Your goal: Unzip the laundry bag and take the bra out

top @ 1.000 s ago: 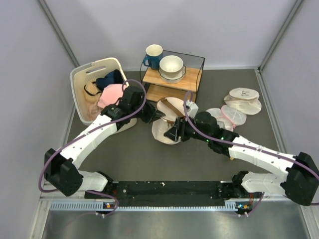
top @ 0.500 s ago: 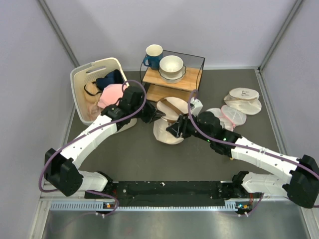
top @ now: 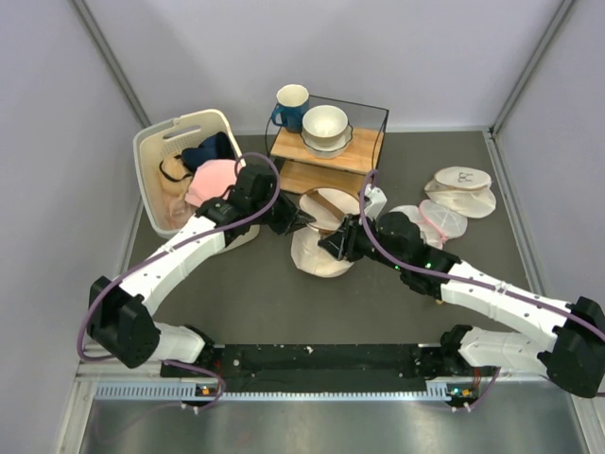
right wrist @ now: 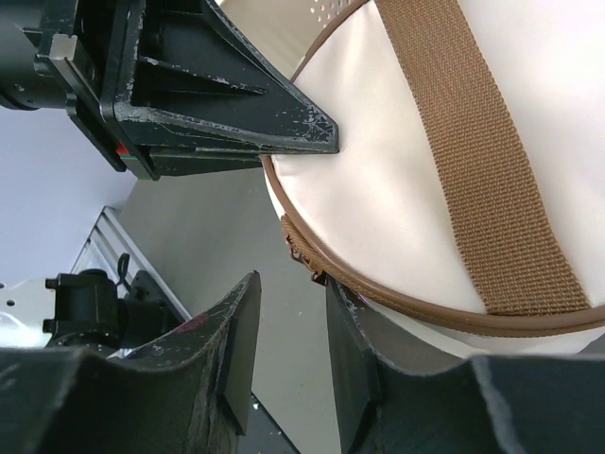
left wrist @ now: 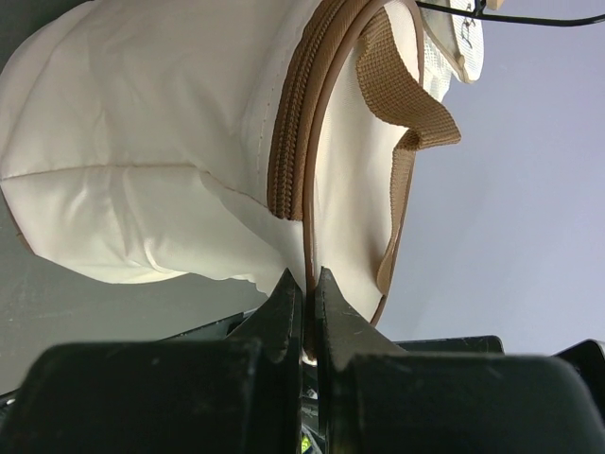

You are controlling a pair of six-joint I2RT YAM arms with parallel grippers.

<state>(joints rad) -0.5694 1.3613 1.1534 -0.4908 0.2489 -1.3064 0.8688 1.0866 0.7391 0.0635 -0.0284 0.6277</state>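
Observation:
The cream laundry bag (top: 317, 260) stands upright in the middle of the table, its lid (right wrist: 397, 189) crossed by a brown strap (right wrist: 473, 161). My left gripper (left wrist: 307, 276) is shut on the bag's brown piped rim, beside the closed zipper (left wrist: 288, 123). Close by on the same side of the lid, my right gripper (right wrist: 291, 284) is open with a narrow gap. The small zipper pull (right wrist: 307, 260) hangs just beyond the tips, close to one finger, and nothing sits between the pads. In the top view both grippers (top: 301, 219) (top: 331, 244) meet at the bag's upper edge. The bra is hidden.
A cream plastic basket (top: 156, 151) with clothes stands at the back left. Behind the bag is a wire-framed wooden shelf (top: 364, 156) carrying a blue mug (top: 288, 106) and a bowl (top: 325, 128). Flat round mesh pouches (top: 458, 189) lie to the right.
My right gripper has crept up and right along the bag toward the lid's rim, and its jaws have narrowed. The left gripper has kept its grip and place.

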